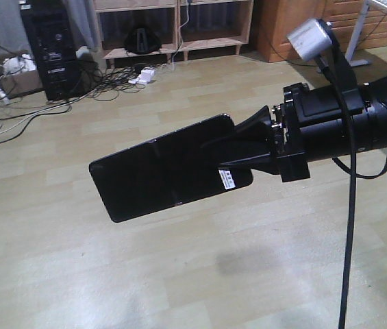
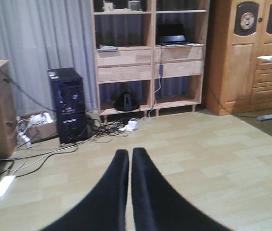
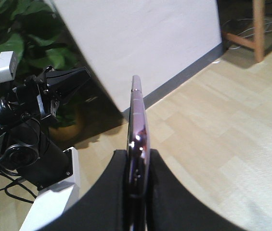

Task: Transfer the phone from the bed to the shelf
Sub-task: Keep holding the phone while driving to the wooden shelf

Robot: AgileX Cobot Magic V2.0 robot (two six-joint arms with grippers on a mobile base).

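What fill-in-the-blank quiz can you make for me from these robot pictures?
1. The right gripper is shut on a thin black ___.
2. The left gripper is shut and holds ___.
3. On the pale-wood shelf stands an open ___.
Missing words: phone; nothing; laptop.

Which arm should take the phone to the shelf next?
Right. The right gripper is shut on the phone and holds it in the air. The left gripper is shut and empty. The shelf stands ahead, not yet within reach.
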